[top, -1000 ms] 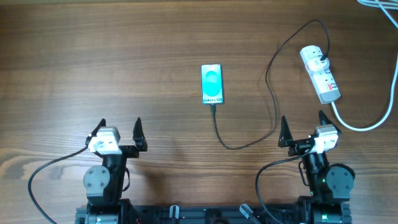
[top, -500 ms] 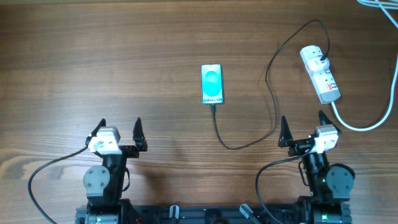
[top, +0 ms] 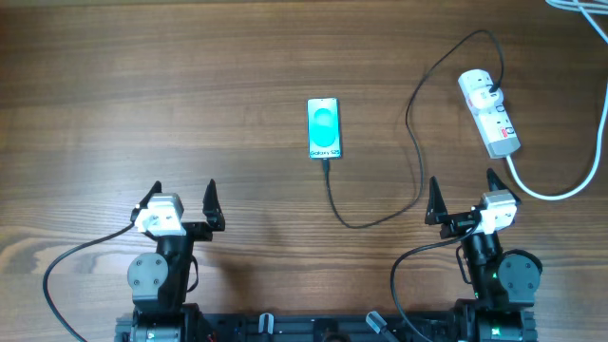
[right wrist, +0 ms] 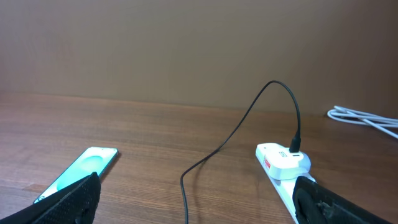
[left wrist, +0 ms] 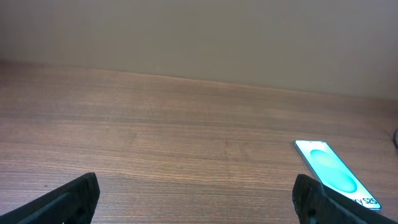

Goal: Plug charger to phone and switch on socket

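The phone [top: 324, 128] lies flat mid-table, teal screen lit, white strip at its near edge. The charger's thin black cable [top: 415, 123] runs from the phone's near edge, loops right and up to its white plug [top: 484, 93] seated in the far outlet of the socket [top: 490, 114]. My left gripper [top: 180, 201] is open and empty at the near left. My right gripper [top: 462, 198] is open and empty at the near right. The phone shows in the left wrist view [left wrist: 334, 172] and right wrist view [right wrist: 78, 171]; the socket [right wrist: 281, 163] and cable [right wrist: 242, 127] show in the right wrist view.
The socket's thick white cord [top: 570, 185] curves off the right table edge. More white cable [top: 579, 14] lies at the far right corner, also in the right wrist view [right wrist: 367, 118]. A plain wall stands behind the table.
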